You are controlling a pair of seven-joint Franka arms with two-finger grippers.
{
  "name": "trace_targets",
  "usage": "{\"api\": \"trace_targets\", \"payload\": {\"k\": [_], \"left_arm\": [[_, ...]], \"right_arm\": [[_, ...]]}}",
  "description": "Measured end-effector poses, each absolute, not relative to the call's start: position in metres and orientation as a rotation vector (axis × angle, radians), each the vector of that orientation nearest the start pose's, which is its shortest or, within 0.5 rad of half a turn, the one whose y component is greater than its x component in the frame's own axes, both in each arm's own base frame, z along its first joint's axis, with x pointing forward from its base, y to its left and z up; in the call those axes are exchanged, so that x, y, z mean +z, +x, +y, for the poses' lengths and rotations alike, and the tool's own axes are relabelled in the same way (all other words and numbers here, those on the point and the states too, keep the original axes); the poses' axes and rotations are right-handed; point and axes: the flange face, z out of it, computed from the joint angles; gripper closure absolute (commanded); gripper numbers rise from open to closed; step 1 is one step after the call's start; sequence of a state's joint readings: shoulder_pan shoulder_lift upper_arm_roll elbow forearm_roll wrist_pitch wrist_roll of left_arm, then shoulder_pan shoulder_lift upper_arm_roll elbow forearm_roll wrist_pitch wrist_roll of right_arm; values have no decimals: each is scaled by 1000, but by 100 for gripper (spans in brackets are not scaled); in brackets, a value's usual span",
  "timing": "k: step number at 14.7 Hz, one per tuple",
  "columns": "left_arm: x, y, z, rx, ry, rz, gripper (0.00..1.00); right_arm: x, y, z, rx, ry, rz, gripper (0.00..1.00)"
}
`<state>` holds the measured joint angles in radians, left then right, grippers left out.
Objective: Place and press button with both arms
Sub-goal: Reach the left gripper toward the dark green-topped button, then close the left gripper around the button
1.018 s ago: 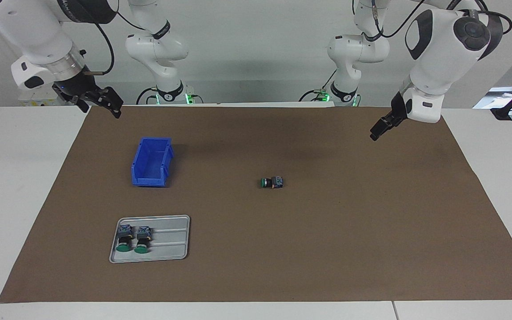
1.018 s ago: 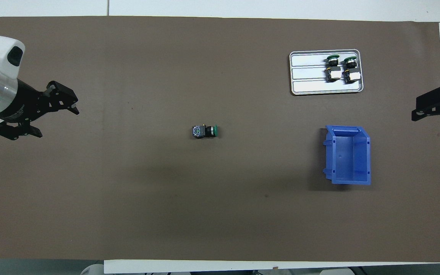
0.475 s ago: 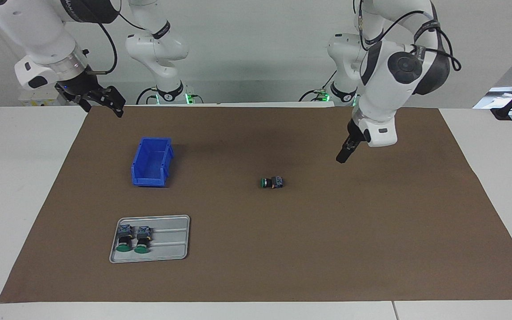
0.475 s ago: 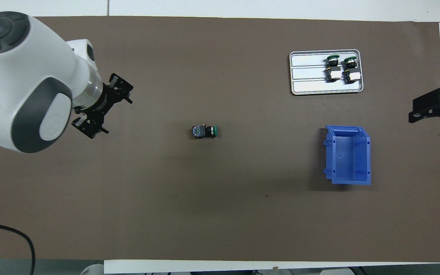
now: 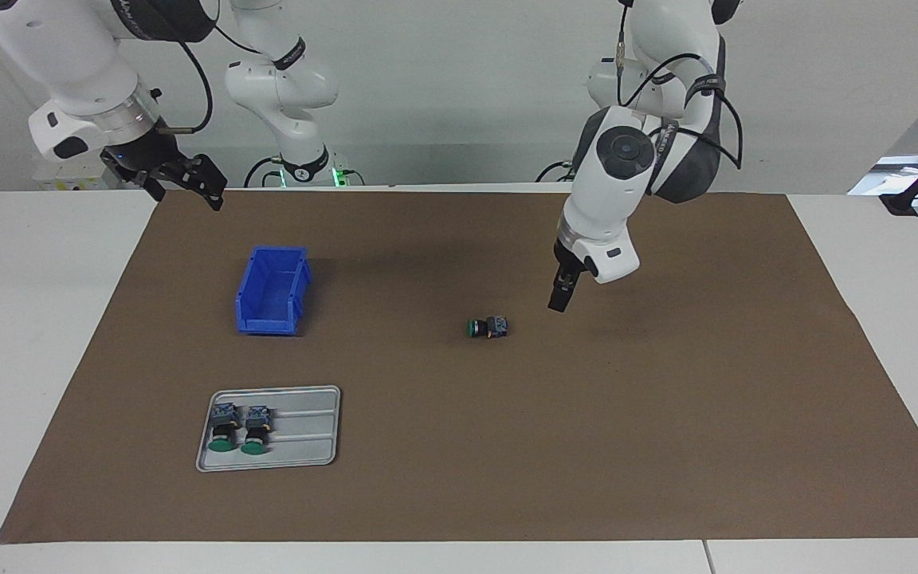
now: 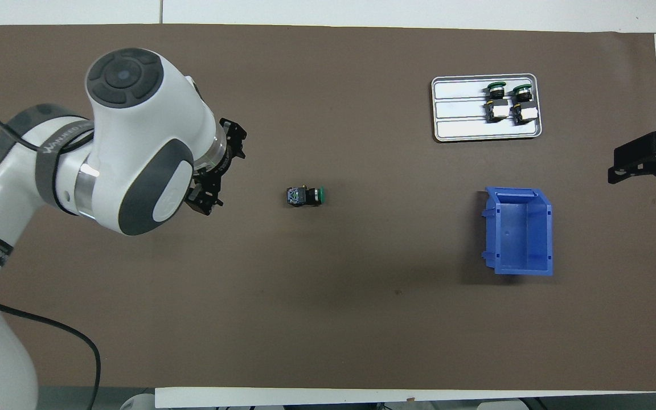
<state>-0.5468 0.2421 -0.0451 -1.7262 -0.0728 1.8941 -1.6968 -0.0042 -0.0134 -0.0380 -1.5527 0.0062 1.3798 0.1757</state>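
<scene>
The button (image 5: 488, 327) lies on its side mid-tabletop, long axis running between the arms' ends, green cap toward the right arm's. The left gripper (image 5: 558, 299) hangs close, toward its own end; jaws open. The right gripper (image 5: 188, 179) waits, released.

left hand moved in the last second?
Yes. The left hand has swung in from the left arm's end of the mat toward the lone button at mid-mat, which stayed put.
</scene>
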Motion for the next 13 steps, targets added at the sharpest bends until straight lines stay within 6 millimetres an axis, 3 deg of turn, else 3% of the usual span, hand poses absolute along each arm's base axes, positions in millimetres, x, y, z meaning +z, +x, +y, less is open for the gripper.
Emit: {"api": "trace_targets", "payload": {"k": [6,13], "left_arm": [[370,497,-414,144,-2483,-1866,0],[339,508,-430,137,-2395,-2008,0]], "right_arm": [[625,529,-22,251,-3117,340,1],[625,529,-22,251,-3117,340,1]]}}
